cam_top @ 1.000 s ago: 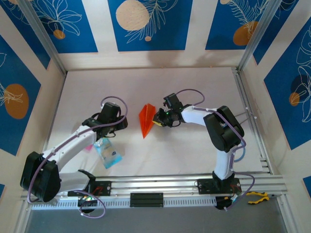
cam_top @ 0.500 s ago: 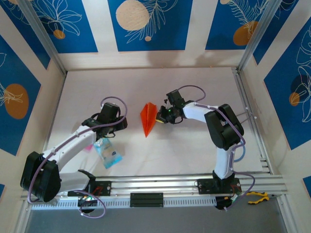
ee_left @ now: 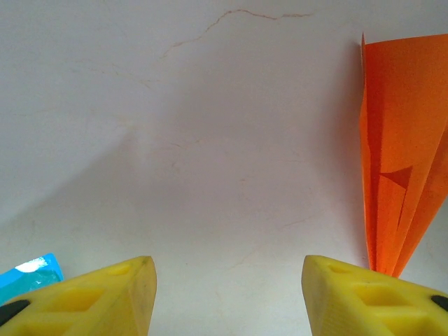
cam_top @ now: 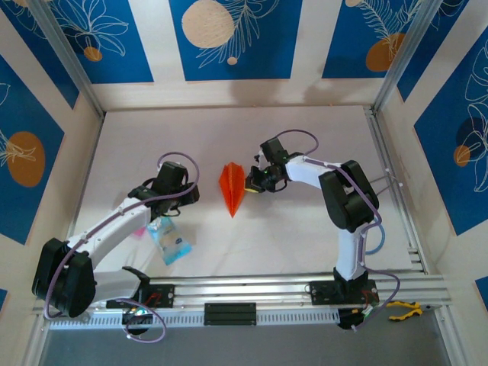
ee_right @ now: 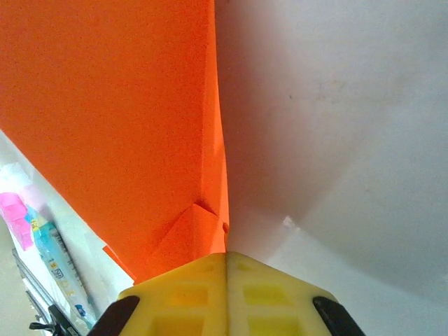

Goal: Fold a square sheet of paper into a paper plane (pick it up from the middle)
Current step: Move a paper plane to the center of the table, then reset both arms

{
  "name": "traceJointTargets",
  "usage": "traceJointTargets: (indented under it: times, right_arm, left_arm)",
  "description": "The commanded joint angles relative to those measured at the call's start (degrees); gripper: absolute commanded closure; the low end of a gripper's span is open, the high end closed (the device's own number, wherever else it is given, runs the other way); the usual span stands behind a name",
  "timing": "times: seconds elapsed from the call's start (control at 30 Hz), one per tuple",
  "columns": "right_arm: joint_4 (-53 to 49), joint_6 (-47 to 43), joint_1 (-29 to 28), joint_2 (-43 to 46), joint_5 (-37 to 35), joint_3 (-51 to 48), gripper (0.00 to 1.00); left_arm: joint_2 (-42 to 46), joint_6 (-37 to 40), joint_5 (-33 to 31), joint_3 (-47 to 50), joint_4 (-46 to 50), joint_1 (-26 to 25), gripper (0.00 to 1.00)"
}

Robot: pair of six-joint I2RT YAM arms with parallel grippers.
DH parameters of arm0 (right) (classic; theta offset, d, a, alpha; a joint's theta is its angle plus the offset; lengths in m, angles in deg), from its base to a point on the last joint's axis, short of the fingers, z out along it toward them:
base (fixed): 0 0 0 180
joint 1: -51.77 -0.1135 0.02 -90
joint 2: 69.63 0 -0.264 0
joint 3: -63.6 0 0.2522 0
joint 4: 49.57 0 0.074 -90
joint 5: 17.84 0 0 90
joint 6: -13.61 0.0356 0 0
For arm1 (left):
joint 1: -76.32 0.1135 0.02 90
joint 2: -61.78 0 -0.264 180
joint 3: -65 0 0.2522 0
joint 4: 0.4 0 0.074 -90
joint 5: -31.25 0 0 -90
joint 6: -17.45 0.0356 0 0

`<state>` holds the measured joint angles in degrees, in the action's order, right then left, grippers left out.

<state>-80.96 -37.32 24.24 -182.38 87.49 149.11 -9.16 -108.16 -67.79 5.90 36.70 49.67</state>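
The right end effector (cam_top: 250,181) is the one that matters here. It sits right at the paper plane (cam_top: 232,187), which lies immediately to its left, touching its tips. Through the right wrist camera its yellow fingers (ee_right: 189,290) are pressed together with no gap, and a fold of orange paper runs straight into the seam between them. I judge it is pinching the plane by its right-hand edge, somewhere about the middle of its length.

The plane's long axis runs across the line of that end effector, one pointed end away from the arms and the slimmer point back towards their bases. Any pull or lift will therefore act on the side of the dart, not along it.

The left end effector (cam_top: 194,192) is the farther of the two. The plane lies off to its right across a strip of bare desk (cam_top: 290,236), and its fingers are spread with nothing between them. From its wrist camera the narrow tip of the plane comes close beside its right finger.

The plane itself is bright orange and unmarked, a slim dart with sharp creases down its length and layered flaps. One small triangular fold shows near the pinched spot. A blue packet (cam_top: 169,240) lies behind the left end effector, towards its base.
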Motion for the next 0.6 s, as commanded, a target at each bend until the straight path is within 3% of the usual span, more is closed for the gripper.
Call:
traceJointTargets:
  times: [0.0, 0.13, 0.23, 0.33, 0.47, 0.53, 0.57]
  right_arm:
    - [-2.5, -2.4, 0.4, 0.1, 2.4, 1.5, 0.87]
    - [-1.2, -1.8, 0.5, 3.6, 2.5, -0.7, 0.68]
    - [-1.1, -1.3, 1.1, 8.5, -1.3, -3.4, 0.58]
    - [-2.9, -1.5, 1.7, 16.5, -14.3, -7.1, 0.53]
    - [-2.8, -2.9, 2.6, 27.4, -38.7, -13.8, 0.5]
    - [5.2, -10.6, 2.4, 31.3, -48.1, -19.8, 0.49]
    - [10.4, -16.1, 2.2, 32.9, -51.4, -23.3, 0.43]
  left_arm:
    - [0.0, 1.2, 0.3, 0.6, 0.1, 1.0, 0.42]
    - [0.3, 2.7, -0.7, 0.5, 0.2, 1.5, 0.37]
    - [1.1, 4.5, -2.4, 0.9, -0.4, 2.3, 0.31]
    - [2.4, 7.5, -5.3, 2.6, -3.4, 4.2, 0.2]
    - [2.5, 12.3, -10.4, 4.4, -8.5, 8.2, 0.05]
    - [1.5, 15.0, -12.4, 4.1, -9.6, 10.3, 0.01]
    - [0.7, 16.3, -12.9, 4.0, -10.3, 11.6, 0.01]
